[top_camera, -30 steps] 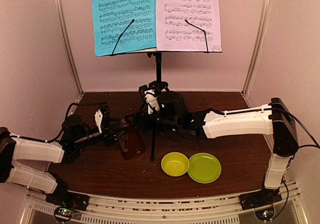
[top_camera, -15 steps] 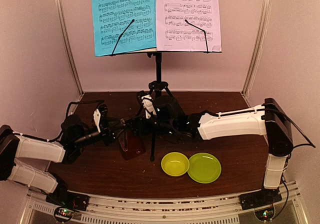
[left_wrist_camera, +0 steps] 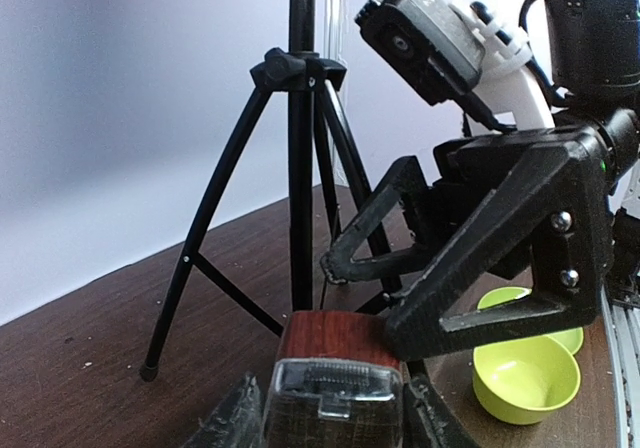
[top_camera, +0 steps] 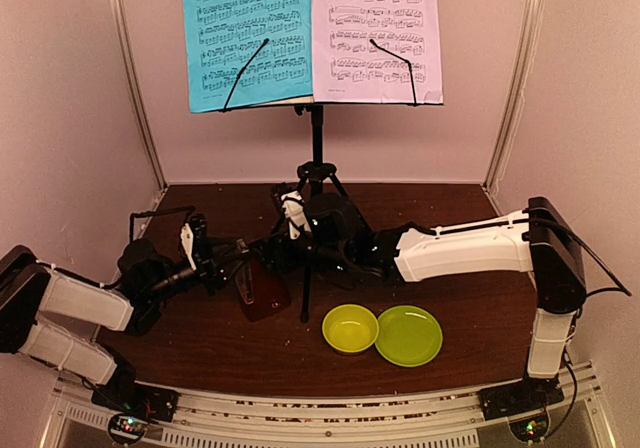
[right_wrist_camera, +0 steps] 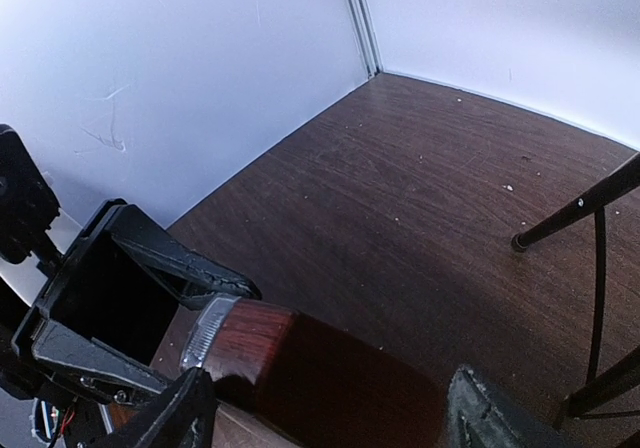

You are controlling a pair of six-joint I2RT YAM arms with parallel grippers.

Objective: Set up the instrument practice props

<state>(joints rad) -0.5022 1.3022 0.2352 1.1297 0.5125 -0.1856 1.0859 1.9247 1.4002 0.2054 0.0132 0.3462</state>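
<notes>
– Two sheets of music were noted on the music stand [top_camera: 316, 168]; how were they set?

– A blue sheet [top_camera: 245, 33] was seen on the left of its ledge and a pale lilac sheet [top_camera: 378, 28] on the right. They were placed side by side, each crossed by a thin black retaining wire. The stand was planted on its tripod at the middle of the desk [top_camera: 450, 308], nearer the far edge.

– Where was the metronome found?

– The metronome [top_camera: 265, 296] was seen left of the desk's middle, just left of the tripod's front leg. Its brown wooden body and clear cover were shown in the left wrist view. Whether it was upright or tilted could not be told.

– How was the left claw held?

– The left claw [top_camera: 238, 266] was stretched low from the desk's left edge and was partly closed. Its fingers [left_wrist_camera: 240, 423] were pressed to both sides of the clear-covered end, so the metronome was gripped.

– And the right claw?

– The right claw [left_wrist_camera: 358, 296] was spread wide and set astride the metronome from the opposite side, one finger on each flank. Whether the wood was touched by those fingers could not be told.

– What else was recorded?

– A yellow-green bowl [top_camera: 350, 328] and a green plate [top_camera: 408, 335] were seen just beside each other by the near edge, right of the middle, apart from both claws.
</notes>
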